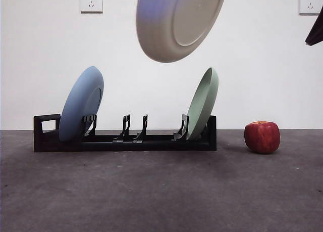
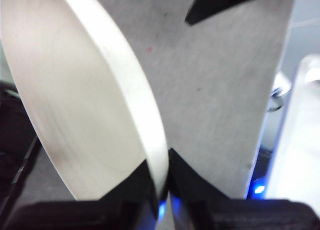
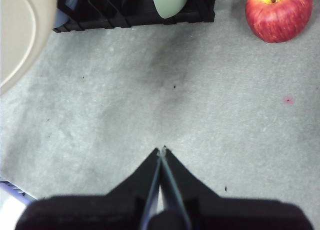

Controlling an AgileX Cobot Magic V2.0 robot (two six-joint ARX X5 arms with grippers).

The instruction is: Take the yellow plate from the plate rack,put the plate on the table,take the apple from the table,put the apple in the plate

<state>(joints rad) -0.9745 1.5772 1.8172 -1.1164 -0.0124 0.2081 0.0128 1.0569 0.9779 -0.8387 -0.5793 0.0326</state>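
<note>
The left gripper (image 2: 162,192) is clamped on the rim of the wide, matte, cream-yellow plate (image 1: 179,22), which hangs tilted in the air high above the long black plastic plate rack (image 1: 126,141), clear of its prongs, presumably so it can be carried out over the rough dark grey table (image 1: 161,191). Its underside, with a raised foot ring, faces the front camera. The light blue plate (image 1: 81,103) and pale green plate (image 1: 203,103) stand in the rack's end slots. The squat red apple (image 1: 262,137) sits on the table at the rack's three o'clock, untouched. The right gripper (image 3: 161,190) waits above bare table, jaws together, with the apple at about one o'clock.
</note>
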